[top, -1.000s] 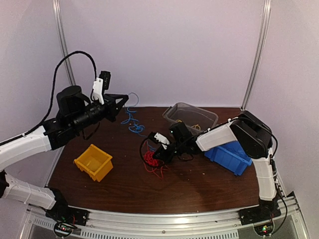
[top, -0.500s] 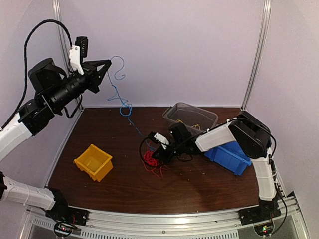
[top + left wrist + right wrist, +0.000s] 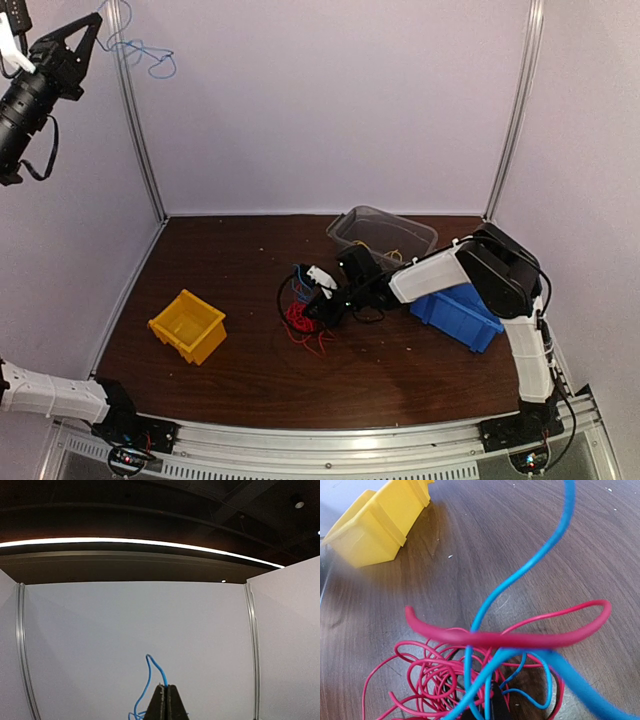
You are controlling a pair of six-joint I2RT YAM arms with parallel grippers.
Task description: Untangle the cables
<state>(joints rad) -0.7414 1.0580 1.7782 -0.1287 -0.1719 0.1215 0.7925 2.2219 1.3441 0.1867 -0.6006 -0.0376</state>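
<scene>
Cable in blue (image 3: 148, 672) hangs pinched tight in your left claw (image 3: 95, 22), raised high by the wall. Red cables (image 3: 298, 322) lie on the table (image 3: 220, 260) at your right claw (image 3: 318, 308); its grip you cannot tell.

The counter (image 3: 230, 370) is dark wood grain with a soft sheen. The cables (image 3: 510, 640) have smooth, glossy plastic sheathing. The yellow bin (image 3: 375, 525) looks like matt plastic.

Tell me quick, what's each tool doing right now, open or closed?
Left tool: closed on the blue wire, raised high.
Right tool: down in the red wire tangle; open or closed cannot be told.
</scene>
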